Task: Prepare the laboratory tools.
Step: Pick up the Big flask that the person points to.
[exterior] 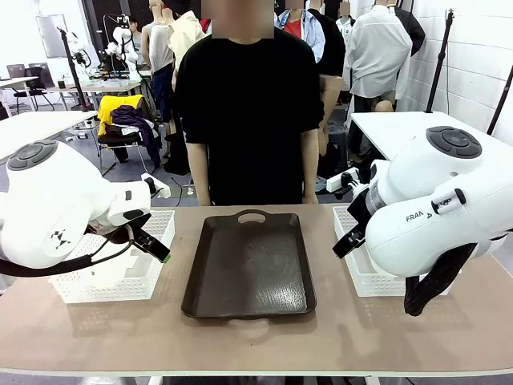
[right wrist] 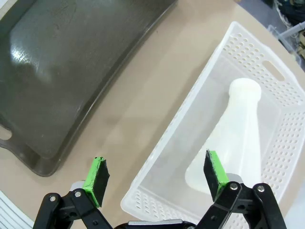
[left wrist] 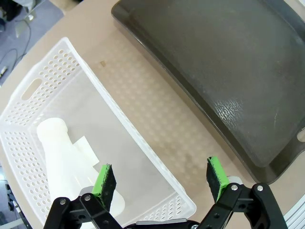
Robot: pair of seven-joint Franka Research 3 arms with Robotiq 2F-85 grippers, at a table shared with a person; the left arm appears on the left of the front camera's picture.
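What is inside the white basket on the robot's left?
One frosted flask lies on its side in the basket, neck toward the handle end. The open left claw covers part of its wide base, so that end cannot be seen.

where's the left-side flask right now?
Left wrist view: the translucent frosted-white conical flask lies on its side in the white mesh plastic basket on the robot's left of the dark brown rectangular tray, below the open left gripper.
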